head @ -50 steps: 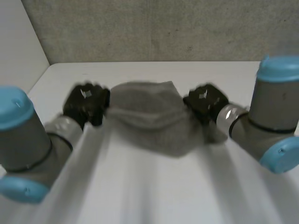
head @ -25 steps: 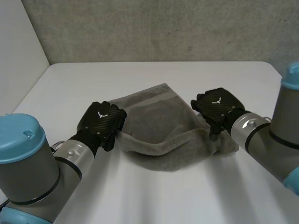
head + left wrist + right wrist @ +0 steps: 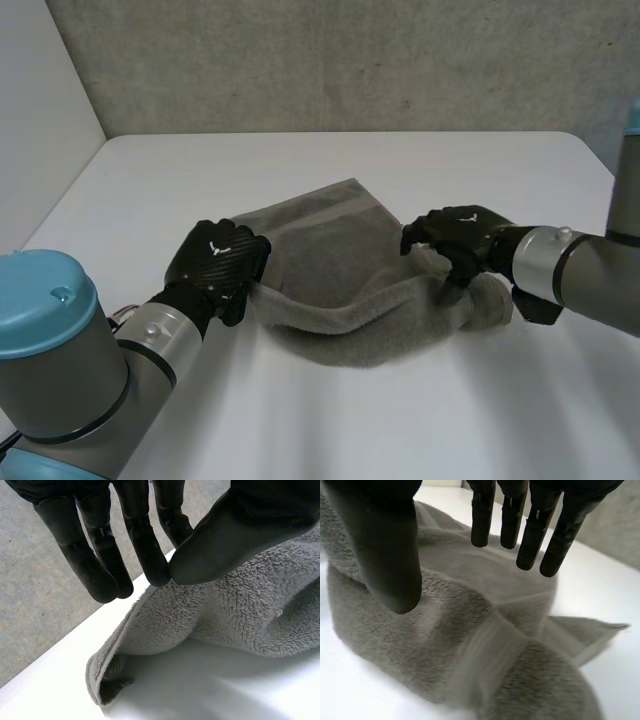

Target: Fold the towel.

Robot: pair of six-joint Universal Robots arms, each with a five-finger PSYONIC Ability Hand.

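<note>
A grey towel point(image 3: 340, 275) lies crumpled and partly doubled over in the middle of the white table point(image 3: 330, 420). My left hand point(image 3: 216, 266) holds the towel's left edge: in the left wrist view its thumb point(image 3: 235, 535) pinches the towel point(image 3: 220, 615) against a fingertip. My right hand point(image 3: 458, 238) hovers over the towel's right end. The right wrist view has its fingers point(image 3: 532, 522) straight and spread from the thumb, above the towel point(image 3: 470, 630), with nothing between them.
A grey wall point(image 3: 330, 60) stands behind the table's far edge, and a white panel point(image 3: 40, 110) runs along the left side. Bare tabletop lies in front of the towel and beyond it.
Both hands came down and toward me with the towel. My right hand let go of the towel's right end and opened, and that end dropped to the table.
</note>
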